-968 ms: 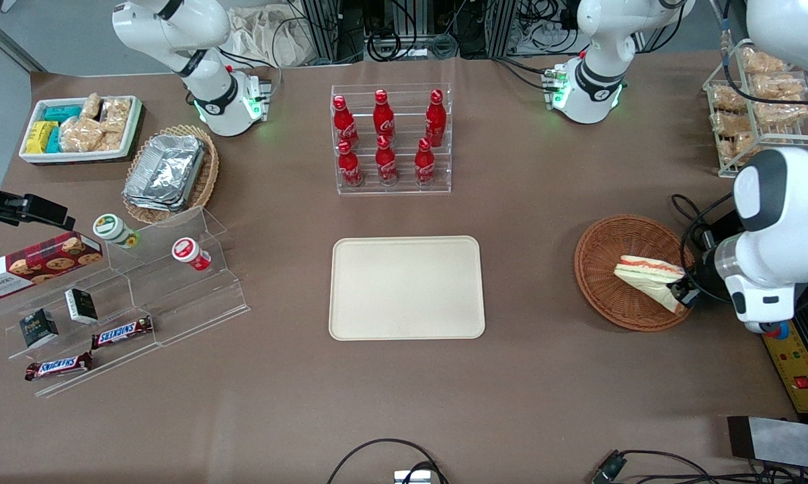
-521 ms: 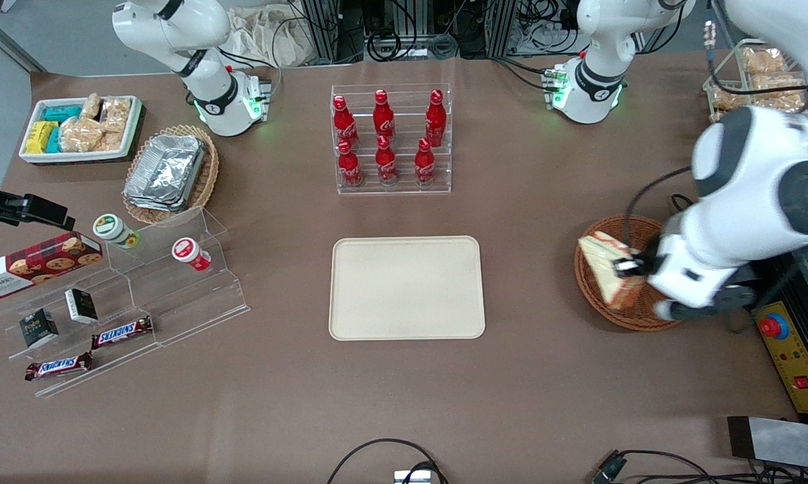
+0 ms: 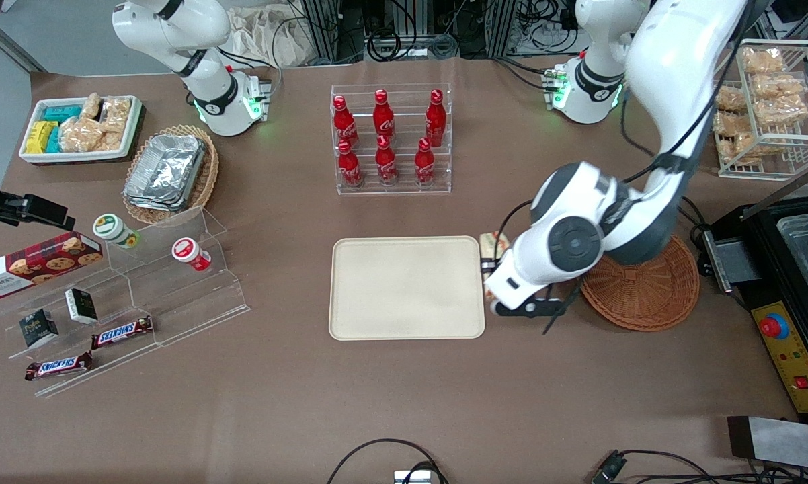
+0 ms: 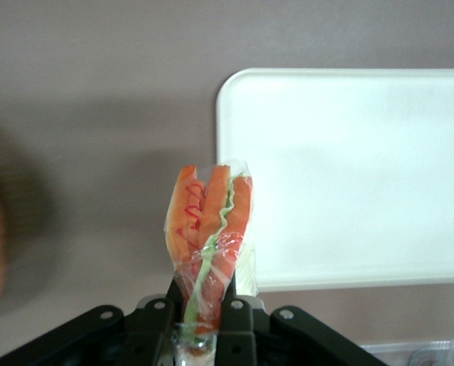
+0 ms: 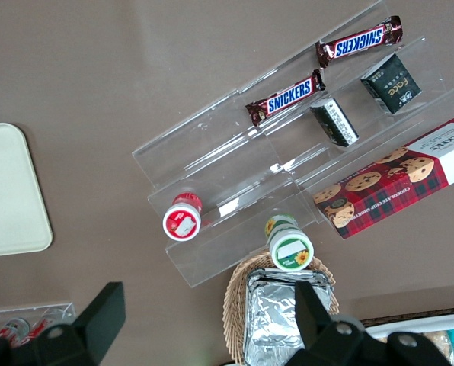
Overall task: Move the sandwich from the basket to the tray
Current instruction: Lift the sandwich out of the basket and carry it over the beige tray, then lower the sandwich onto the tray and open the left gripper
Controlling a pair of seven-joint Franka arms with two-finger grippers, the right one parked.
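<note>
1. While the white left arm reaches down from its base with the elbow bent over the round reddish-brown wicker basket (image 3: 646,296), I see its wrist hanging over the bare brown table between that basket and the flat cream-beige rectangular tray (image 3: 406,288).
2. My gripper (image 4: 200,305) is in the air just beside the tray's rim at the working arm's end, black fingers (image 4: 160,320) pinched onto the triangular white-bread sandwich (image 4: 209,229).
3. In the wrist view I see the wedge, wrapped in clear film, standing out from the jaws with its cut side showing red-orange and pale green layers.
4. From the front, only a sliver of the sandwich (image 3: 493,245) peeks past the wrist, close to the tray's corner.
5. The sandwich is clear of the basket and not on the tray.
</note>
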